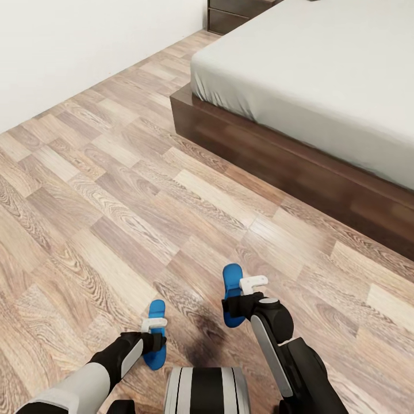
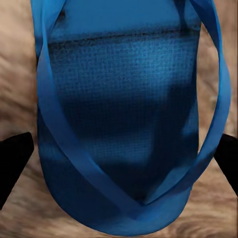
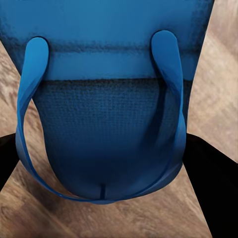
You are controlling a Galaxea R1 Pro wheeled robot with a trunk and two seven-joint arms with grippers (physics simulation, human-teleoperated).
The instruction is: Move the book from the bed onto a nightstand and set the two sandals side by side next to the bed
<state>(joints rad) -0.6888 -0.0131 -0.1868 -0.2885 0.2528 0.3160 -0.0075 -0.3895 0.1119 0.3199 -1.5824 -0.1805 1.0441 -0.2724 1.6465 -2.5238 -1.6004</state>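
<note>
Both grippers were each clamped on a blue flip-flop, fingers squeezing the sole edges in the wrist shots. The left gripper (image 1: pixel 154 335) had the left sandal (image 1: pixel 156 333) near the robot, and the right gripper (image 1: pixel 246 294) had the right sandal (image 1: pixel 232 293) a bit farther and to the right. The bed (image 1: pixel 322 86) was off to the far right, well apart. My worry: the pair was staggered, so dropped there they'd end up uneven and nowhere near the bed. A floppy sole could also slip out mid-carry.
</note>
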